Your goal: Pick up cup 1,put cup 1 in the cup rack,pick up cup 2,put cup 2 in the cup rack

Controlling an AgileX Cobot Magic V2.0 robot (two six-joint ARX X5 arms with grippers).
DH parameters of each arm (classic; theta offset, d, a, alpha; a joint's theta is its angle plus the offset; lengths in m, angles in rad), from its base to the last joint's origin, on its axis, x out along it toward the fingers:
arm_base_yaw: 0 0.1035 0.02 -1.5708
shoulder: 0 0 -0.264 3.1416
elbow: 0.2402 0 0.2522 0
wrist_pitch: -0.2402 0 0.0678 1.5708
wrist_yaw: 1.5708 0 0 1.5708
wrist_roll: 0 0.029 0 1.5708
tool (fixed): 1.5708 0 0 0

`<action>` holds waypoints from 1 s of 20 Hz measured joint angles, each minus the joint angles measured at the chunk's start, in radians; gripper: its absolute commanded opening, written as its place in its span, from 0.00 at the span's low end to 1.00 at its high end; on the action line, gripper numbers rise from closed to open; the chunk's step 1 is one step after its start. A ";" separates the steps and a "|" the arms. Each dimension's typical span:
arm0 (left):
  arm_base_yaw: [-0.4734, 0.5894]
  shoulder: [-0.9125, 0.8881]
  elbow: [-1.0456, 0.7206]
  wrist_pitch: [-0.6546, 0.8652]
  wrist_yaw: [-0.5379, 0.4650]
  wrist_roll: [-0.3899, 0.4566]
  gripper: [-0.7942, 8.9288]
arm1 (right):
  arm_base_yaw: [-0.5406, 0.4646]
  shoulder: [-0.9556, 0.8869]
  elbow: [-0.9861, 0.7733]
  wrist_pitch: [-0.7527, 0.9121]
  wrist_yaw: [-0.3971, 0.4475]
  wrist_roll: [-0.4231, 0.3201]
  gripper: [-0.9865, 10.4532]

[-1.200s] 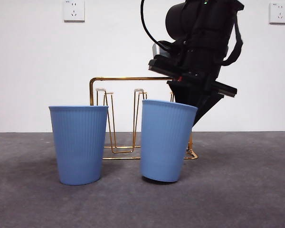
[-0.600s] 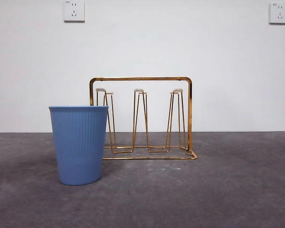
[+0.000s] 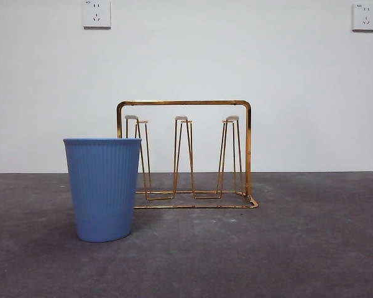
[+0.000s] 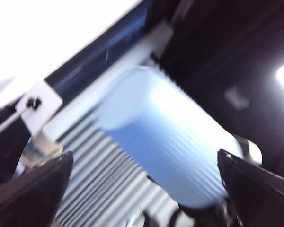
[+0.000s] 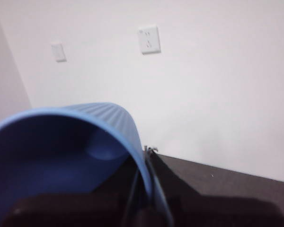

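Right pincer (image 5: 142, 208) grips, apparently, lifted blue cup (image 5: 71, 151).

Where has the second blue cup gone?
The lifted cup is out of the front view, held by the right gripper above the table; the left wrist view shows it too.

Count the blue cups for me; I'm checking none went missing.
2: one cup on the table before the cup rack; the other cup held aloft in the right gripper.
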 measured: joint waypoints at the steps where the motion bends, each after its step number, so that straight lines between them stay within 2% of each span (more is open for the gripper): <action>1: -0.005 0.015 0.000 0.028 -0.027 -0.014 0.73 | 0.000 0.003 0.000 0.005 -0.004 0.000 0.08; 5: -0.006 0.043 0.000 0.085 -0.089 -0.034 0.73 | 0.000 0.048 0.000 0.006 -0.027 -0.003 0.08; 10: -0.006 0.044 0.000 0.086 -0.113 -0.037 0.73 | 0.002 0.117 0.000 0.050 -0.073 -0.003 0.08; 16: -0.006 0.044 0.000 0.100 -0.129 -0.042 0.72 | 0.030 0.143 0.000 0.062 -0.073 -0.003 0.08; 20: -0.006 0.044 0.000 0.101 -0.132 -0.047 0.53 | 0.032 0.144 0.000 0.058 -0.074 -0.004 0.08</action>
